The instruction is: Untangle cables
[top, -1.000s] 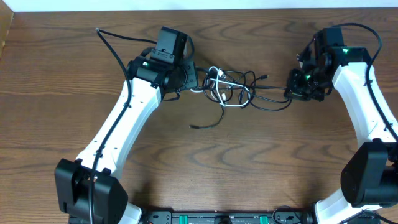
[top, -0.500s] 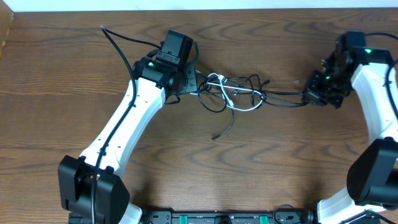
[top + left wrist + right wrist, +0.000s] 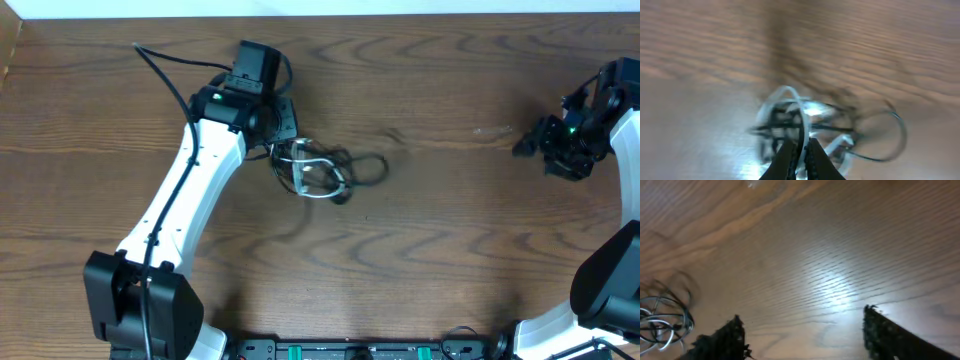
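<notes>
The cables hang bunched in a small clump of black loops and one white cord, left of the table's middle. My left gripper sits at the clump's left end. In the left wrist view its fingers are shut on the white cord, with the blurred clump just beyond them. My right gripper hangs far to the right, well apart from the clump. In the right wrist view it stands open over bare wood with nothing between the fingers, and the cables show at the left edge.
A thicker black wire runs from the left arm toward the table's back left. The table's far edge lies along the top. Both arm bases stand at the near edge.
My right gripper has opened and let go of the black cable, then drawn away to the right. The stretched cables have sprung back left into a tight clump as the left gripper pulled left.
</notes>
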